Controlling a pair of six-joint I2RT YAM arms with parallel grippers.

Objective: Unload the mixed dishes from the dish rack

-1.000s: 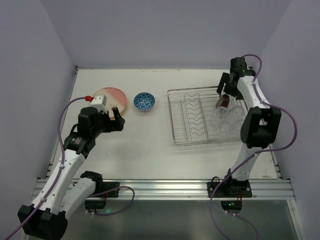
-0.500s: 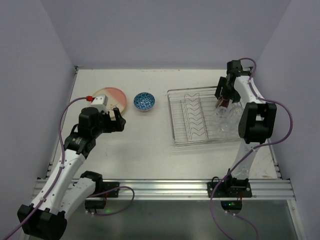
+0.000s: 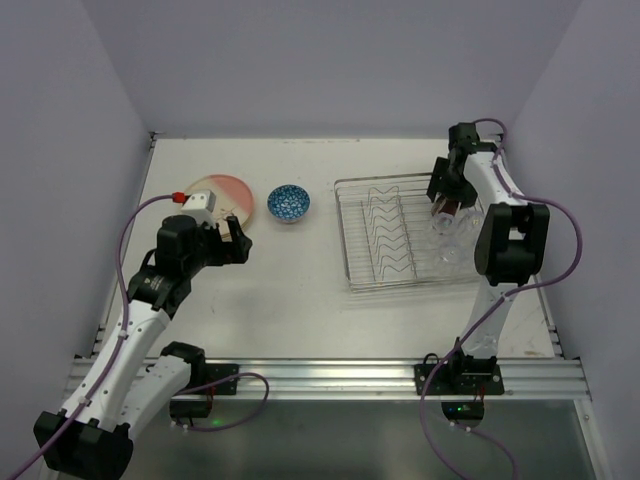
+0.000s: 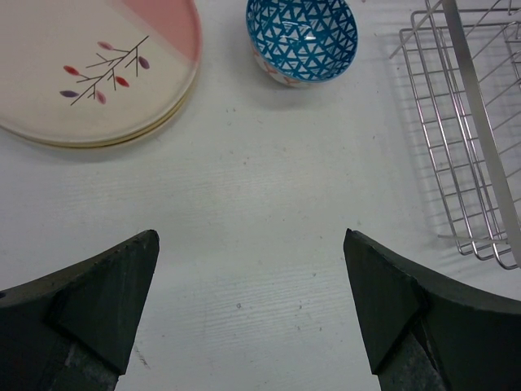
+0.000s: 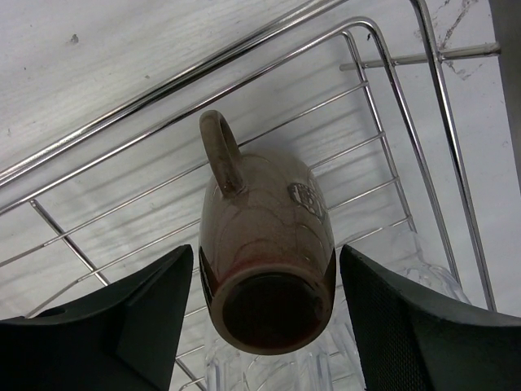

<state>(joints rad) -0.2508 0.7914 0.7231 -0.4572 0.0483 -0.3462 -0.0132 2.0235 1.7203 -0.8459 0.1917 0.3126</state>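
Right fingers (image 5: 122, 326) narrowed around mug (image 5: 264, 236).

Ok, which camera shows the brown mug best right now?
Right wrist: the brown mug fills the centre, resting in the dish rack with handle and base clear, between the fingers. Top external shows it only as a small brown patch in the rack's far right corner. Left wrist misses it.

White table (image 3: 300, 280): stacked plates (image 3: 232, 188), blue bowl (image 3: 288, 203) beside them, wire rack (image 3: 343, 235) at right
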